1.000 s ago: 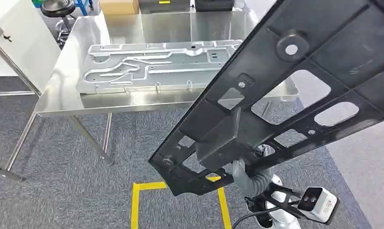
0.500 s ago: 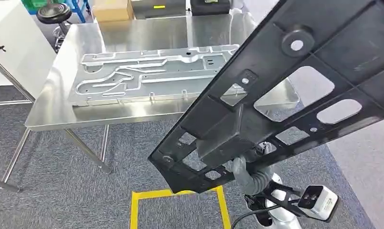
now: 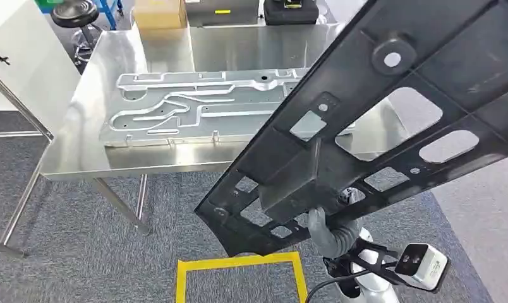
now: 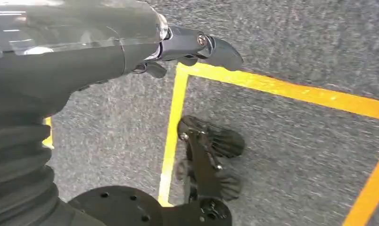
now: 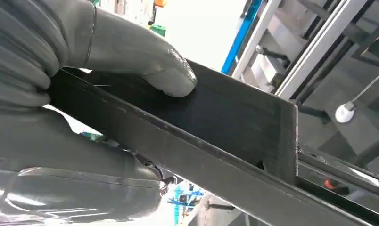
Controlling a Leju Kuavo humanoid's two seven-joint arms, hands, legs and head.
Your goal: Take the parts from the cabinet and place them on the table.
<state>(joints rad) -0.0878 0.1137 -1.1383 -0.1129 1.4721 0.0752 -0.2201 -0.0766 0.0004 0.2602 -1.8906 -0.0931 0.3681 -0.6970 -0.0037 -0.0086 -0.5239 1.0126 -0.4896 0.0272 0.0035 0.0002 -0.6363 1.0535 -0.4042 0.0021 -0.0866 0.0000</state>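
Note:
My right hand grips a large black panel with several cut-outs from below, near its lower end. The panel is tilted and rises to the upper right in the head view, hiding the table's right part. In the right wrist view the thumb presses on the panel's flat black face, with the rest of the right hand wrapped under its edge. A long silver stamped metal part lies flat on the steel table. My left hand hangs over the carpet and holds nothing, one dark finger stretched out.
A yellow tape square marks the grey carpet in front of me. The table's slanted legs stand ahead on the left. Behind the table are a cardboard box, dark cases and a black stool. A white panel stands at left.
The whole view has shifted a little: the table and the yellow tape sit slightly lower in the picture. The black panel stays in my right hand at the same tilt.

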